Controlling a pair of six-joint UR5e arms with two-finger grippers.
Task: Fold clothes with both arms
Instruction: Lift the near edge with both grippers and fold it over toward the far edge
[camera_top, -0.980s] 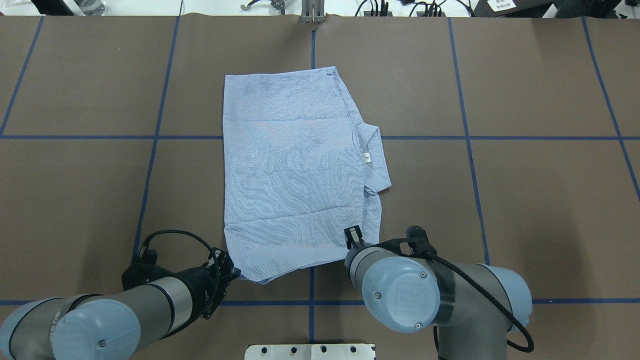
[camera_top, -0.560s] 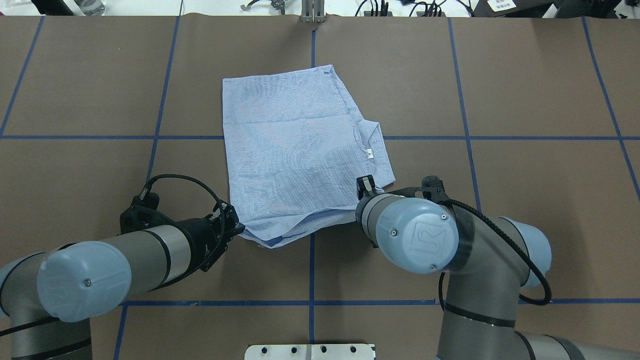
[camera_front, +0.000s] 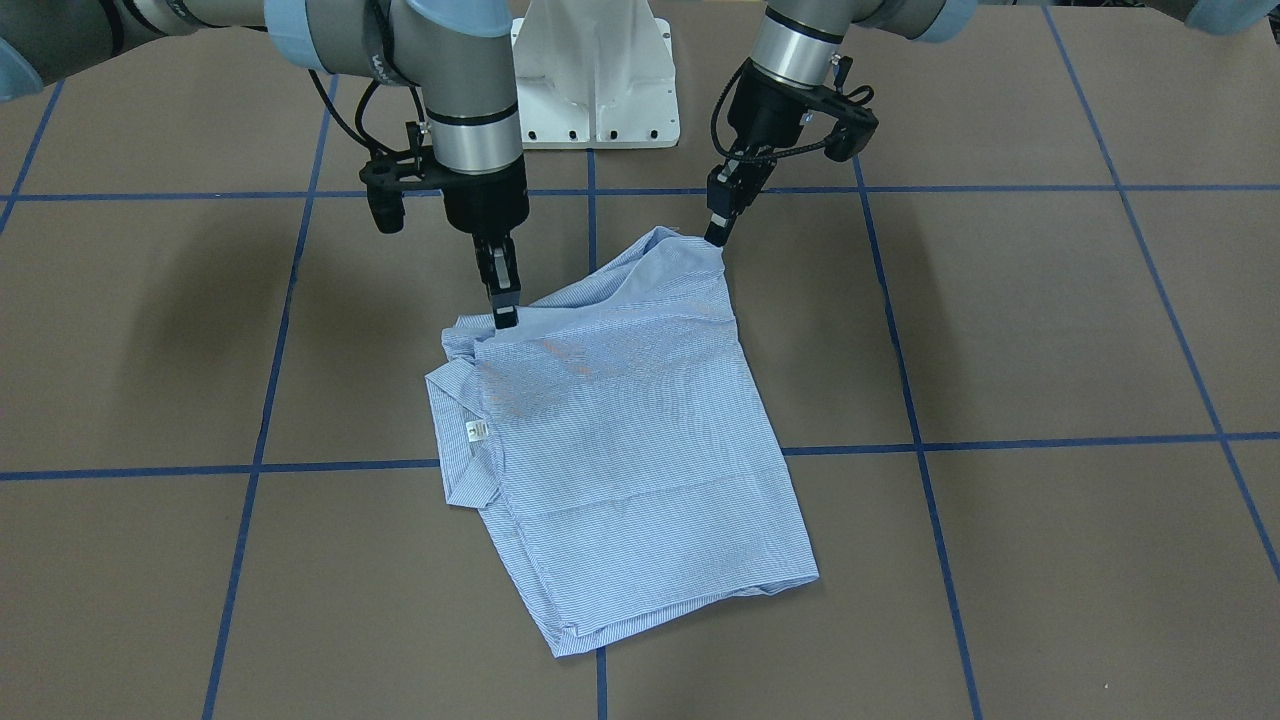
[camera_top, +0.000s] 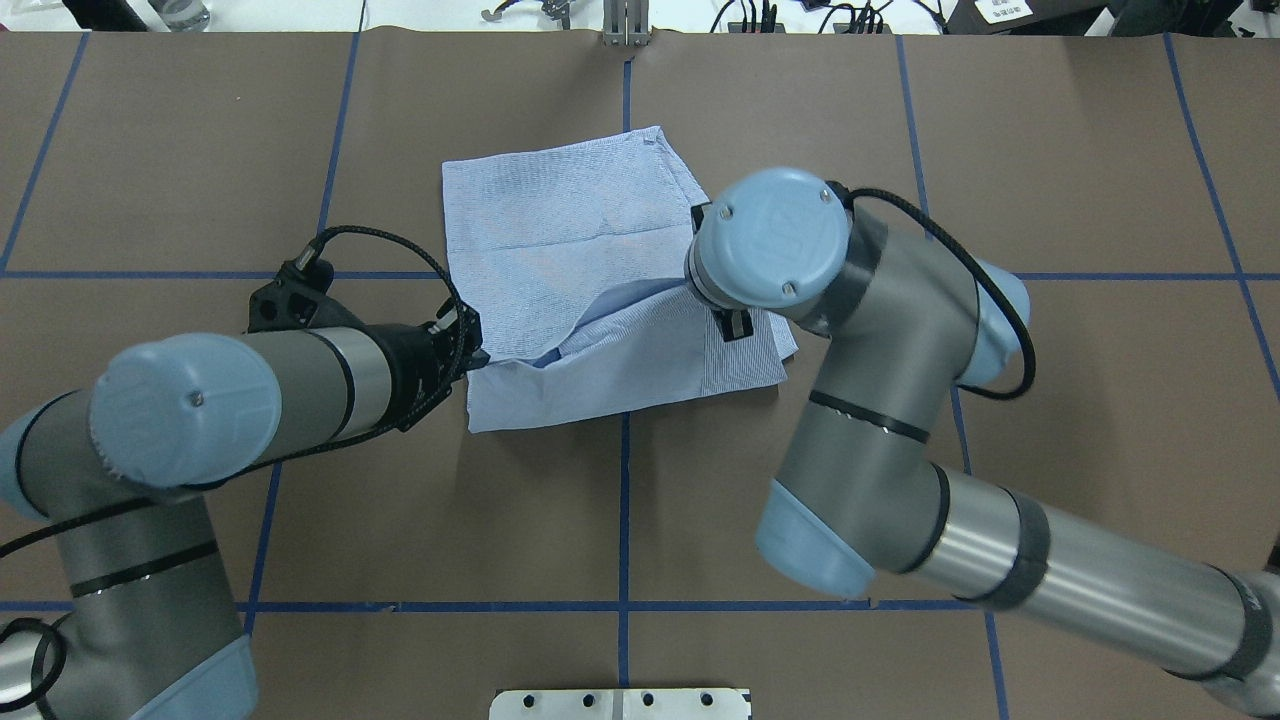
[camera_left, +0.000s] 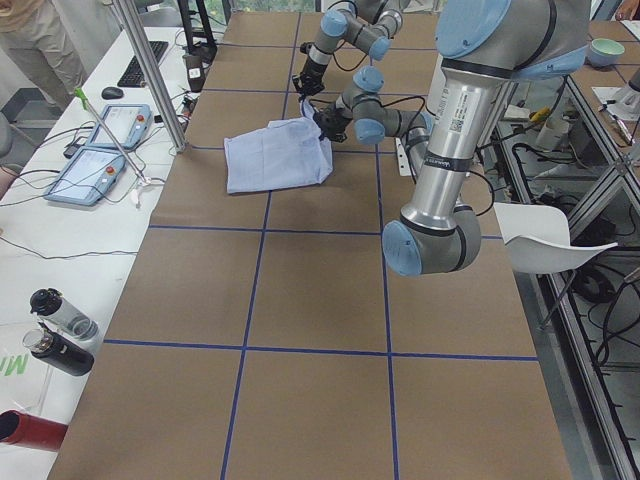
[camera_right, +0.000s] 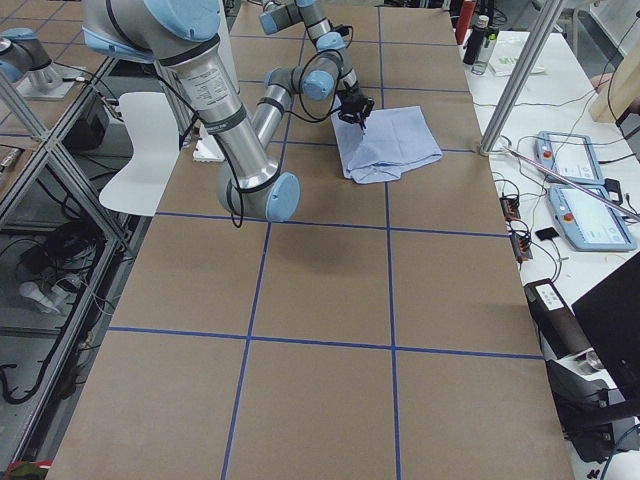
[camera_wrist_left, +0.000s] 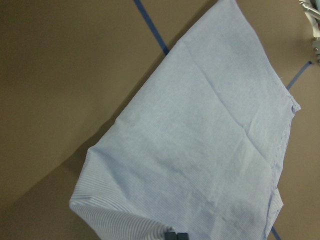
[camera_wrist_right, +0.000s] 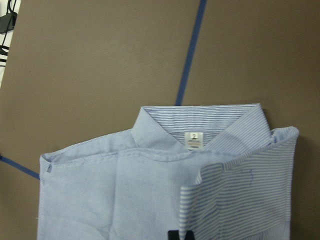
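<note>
Over the last 1 s I've lifted the near edge of the shirt (camera_front: 640, 440) off the table (camera_front: 1000, 350) and carried it halfway across the body, left gripper (camera_front: 716, 236) and right gripper (camera_front: 505, 316) each clamped tight on 1 corner, so this fold looks about half done.

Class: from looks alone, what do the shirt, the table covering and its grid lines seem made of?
The shirt: thin woven cloth, perhaps cotton, matte; it drapes and creases softly. The table covering: looks like brown paper or card, flat and dull. The grid lines: probably blue tape, thin strips stuck flat.
</note>
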